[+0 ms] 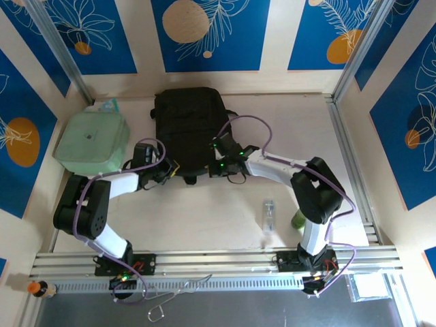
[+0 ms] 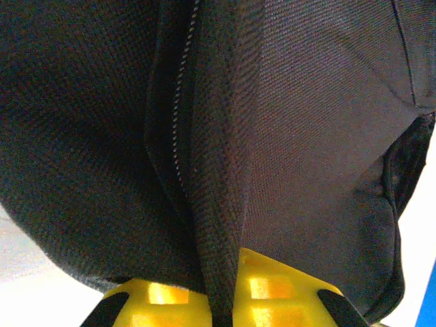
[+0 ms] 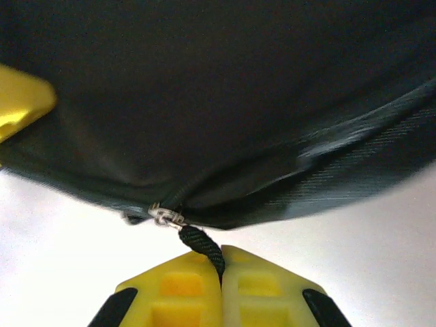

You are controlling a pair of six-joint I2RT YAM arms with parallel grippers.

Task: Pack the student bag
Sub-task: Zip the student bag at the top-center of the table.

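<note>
Yellow fingers of the right gripper (image 3: 221, 276) pinch the zip cord (image 3: 203, 244); the left gripper (image 2: 219, 300) is clamped on a fabric fold (image 2: 212, 204) — probably bracing the student bag (image 1: 187, 122), which lies mid-table toward the back, for unzipping.

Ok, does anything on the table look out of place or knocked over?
A small clear bottle seems to lie on its side on the table beside the right arm, apart from the student bag. Nothing looks spilled or damaged.
</note>
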